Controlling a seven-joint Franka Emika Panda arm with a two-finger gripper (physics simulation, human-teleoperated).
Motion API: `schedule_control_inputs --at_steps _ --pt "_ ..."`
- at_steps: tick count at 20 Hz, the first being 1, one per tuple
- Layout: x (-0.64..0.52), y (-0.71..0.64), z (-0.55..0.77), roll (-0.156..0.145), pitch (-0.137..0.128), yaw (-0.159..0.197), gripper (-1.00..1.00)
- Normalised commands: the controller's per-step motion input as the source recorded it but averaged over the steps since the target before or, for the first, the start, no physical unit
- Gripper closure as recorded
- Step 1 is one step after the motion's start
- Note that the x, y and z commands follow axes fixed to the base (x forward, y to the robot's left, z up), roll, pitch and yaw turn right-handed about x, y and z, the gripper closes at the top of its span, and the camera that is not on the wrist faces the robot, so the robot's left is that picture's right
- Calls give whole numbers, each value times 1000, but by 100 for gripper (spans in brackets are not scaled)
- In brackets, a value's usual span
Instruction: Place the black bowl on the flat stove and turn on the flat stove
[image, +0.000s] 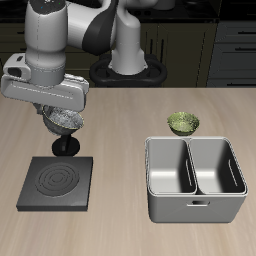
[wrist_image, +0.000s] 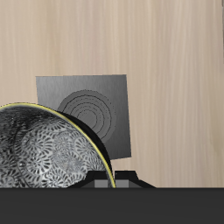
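The black bowl (image: 67, 122), dark outside with a grey-white speckled shiny inside, hangs tilted in the air with my gripper (image: 60, 120) shut on its rim. In the wrist view the bowl (wrist_image: 44, 149) fills the near field and my gripper (wrist_image: 106, 180) pinches its edge. The flat stove (image: 57, 182), a dark square plate with ring marks, lies on the table just below the bowl and nearer the front edge. From the wrist, the stove (wrist_image: 92, 105) shows beyond the bowl, partly covered by it. A dark round part (image: 68, 150) sits at the stove's back edge.
A small green patterned bowl (image: 183, 122) stands on the table farther across. In front of it is a grey metal container with two compartments (image: 195, 203). The robot's base (image: 128, 70) stands at the back of the table.
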Motion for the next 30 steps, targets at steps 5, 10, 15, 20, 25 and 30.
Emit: schedule_control_inputs --at_steps 5,10,15,20,25,30 --pt "172 -47 43 12 -18 1 100" --pt "146 32 22 41 -26 11 100" --pt "136 -43 -124 37 -5 15 100" --pt "66 -10 -90 37 3 7 100" --pt "4 -120 -101 21 2 -1 100" --pt "4 -17 -214 7 18 2 100"
